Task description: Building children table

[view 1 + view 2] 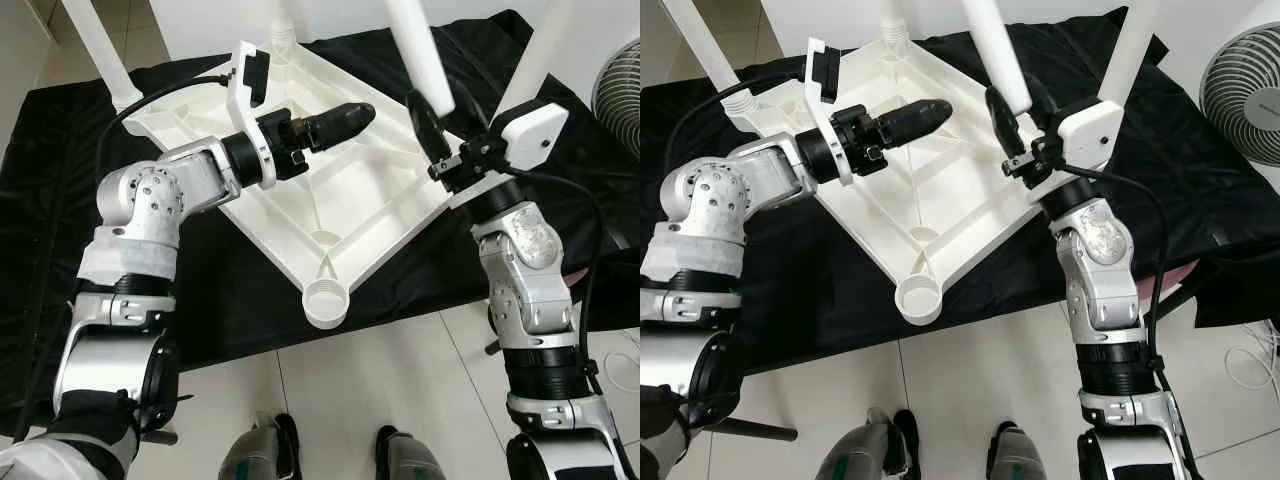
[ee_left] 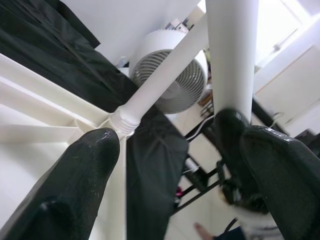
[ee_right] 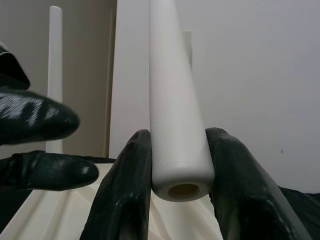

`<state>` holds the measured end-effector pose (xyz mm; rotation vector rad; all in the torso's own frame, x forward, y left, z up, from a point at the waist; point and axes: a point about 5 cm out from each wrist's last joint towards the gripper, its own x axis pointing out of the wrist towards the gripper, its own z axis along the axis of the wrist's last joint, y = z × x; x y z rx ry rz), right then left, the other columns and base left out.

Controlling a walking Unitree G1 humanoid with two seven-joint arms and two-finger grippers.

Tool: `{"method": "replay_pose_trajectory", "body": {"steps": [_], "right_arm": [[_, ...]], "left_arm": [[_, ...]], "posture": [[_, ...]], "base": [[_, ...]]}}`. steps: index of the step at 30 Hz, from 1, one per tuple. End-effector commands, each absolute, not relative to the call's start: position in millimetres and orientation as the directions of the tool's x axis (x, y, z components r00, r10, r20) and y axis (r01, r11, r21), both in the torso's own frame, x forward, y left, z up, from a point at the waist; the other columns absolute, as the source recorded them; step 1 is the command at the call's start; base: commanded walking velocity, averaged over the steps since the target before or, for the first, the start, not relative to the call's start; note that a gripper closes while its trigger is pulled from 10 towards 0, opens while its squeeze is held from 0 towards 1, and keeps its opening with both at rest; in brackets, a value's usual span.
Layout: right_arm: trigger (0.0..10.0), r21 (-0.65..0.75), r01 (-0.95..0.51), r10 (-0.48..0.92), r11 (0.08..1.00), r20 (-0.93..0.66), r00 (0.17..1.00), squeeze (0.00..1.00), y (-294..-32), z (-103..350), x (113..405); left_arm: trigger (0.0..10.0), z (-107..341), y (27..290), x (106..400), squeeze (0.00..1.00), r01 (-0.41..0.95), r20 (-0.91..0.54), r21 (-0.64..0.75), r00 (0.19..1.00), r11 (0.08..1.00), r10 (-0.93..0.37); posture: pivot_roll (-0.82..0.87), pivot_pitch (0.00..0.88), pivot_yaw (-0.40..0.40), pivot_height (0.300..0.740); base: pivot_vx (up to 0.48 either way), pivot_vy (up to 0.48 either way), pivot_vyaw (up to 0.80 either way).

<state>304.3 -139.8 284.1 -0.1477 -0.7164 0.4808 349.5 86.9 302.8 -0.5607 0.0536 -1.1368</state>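
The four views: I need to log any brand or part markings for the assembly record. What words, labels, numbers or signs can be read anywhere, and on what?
No readable text in any view.
The right gripper, shut on the loose white leg: unmarked.
The upturned white tabletop: plain moulded ribs, no lettering visible.
The left gripper: bare black fingers.
The fan: no legible badge.

Floor of pale glossy tiles (image 1: 400, 380) with dark grout lines. Black cloth (image 1: 60, 200) spread over it, wrinkled, reaching the white wall (image 1: 840, 20) at the back. White round fan (image 1: 1245, 90) stands at the right edge, near the cloth. White cable (image 1: 1250, 365) lies on tiles, right. Even, bright indoor light.
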Motion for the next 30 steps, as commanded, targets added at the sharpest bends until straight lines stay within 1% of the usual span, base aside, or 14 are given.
{"method": "replay_pose_trajectory", "body": {"steps": [1,9,15,20,24,30], "right_arm": [[10.0,-0.306,-0.403,0.504,0.863,0.581,0.639,0.0,-132.1,279.3,302.0],[10.0,-0.305,-0.438,0.532,0.846,0.55,0.644,0.0,-124.8,268.1,299.8],[10.0,-0.29,-0.456,0.537,0.842,0.535,0.652,0.0,-120.3,261.1,299.0],[10.0,-0.281,-0.47,0.544,0.837,0.524,0.655,0.0,-115.9,255.7,297.4],[10.0,-0.276,-0.48,0.55,0.833,0.514,0.658,0.0,-114.2,252.3,297.1],[10.0,-0.282,-0.483,0.557,0.829,0.499,0.663,0.0,-112.2,248.7,297.2]], "left_arm": [[10.0,305.0,91.5,352.3,0.0,0.833,0.243,-0.466,0.443,0.297,-0.863],[10.0,306.4,93.9,360.6,0.0,0.8,0.235,-0.498,0.496,0.335,-0.836],[10.0,314.7,89.0,363.8,0.0,0.8,0.262,-0.503,0.502,0.327,-0.825],[10.0,323.2,84.7,362.9,0.0,0.816,0.288,-0.485,0.489,0.315,-0.823],[10.0,330.3,79.4,359.5,0.0,0.838,0.313,-0.461,0.46,0.291,-0.831],[10.0,337.2,74.4,359.4,0.0,0.841,0.334,-0.458,0.463,0.288,-0.821]], "posture": [[-0.09,0.103,0.097,0.74],[-0.1,0.095,0.105,0.74],[-0.1,0.092,0.106,0.74],[-0.1,0.087,0.108,0.74],[-0.1,0.085,0.108,0.74],[-0.1,0.096,0.103,0.74]], "base": [[0.0,0.0,0.0],[0.0,0.0,0.0],[0.0,0.0,0.0],[0.0,0.0,0.0],[0.0,0.0,0.0],[0.0,0.0,0.0]]}}
